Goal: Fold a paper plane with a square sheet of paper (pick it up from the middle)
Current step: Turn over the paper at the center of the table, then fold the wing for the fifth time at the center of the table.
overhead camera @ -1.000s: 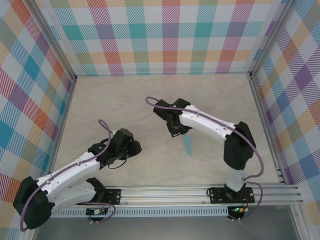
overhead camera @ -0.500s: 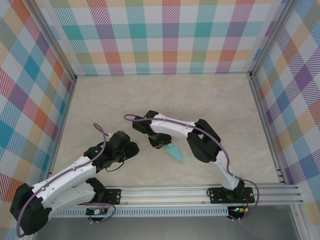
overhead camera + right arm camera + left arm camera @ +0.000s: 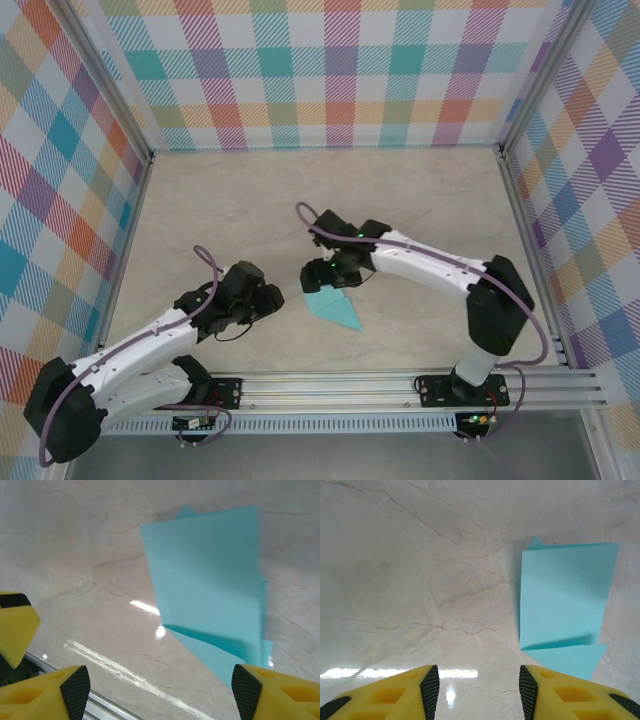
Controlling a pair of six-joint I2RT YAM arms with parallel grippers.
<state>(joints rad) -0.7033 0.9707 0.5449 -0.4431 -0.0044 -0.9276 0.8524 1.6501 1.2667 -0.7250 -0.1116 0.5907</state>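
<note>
The paper plane, folded light-teal paper with a pointed end, lies on the marble table between the two arms. One flap stands up from it. In the left wrist view the paper plane lies ahead and to the right of my left gripper, which is open with bare table between its fingers. In the right wrist view the paper plane lies just ahead of my right gripper, whose jaws are wide open and hold nothing. From above, the right gripper hovers over the paper's far edge and the left gripper sits just left of it.
Checked walls close off the table at the back and both sides. An aluminium rail runs along the near edge by the arm bases. A yellow finger of the left gripper shows at the left in the right wrist view.
My right gripper carried the paper left and down to the table, then opened and let it go. The paper has spread wider. The left gripper opened a little.
</note>
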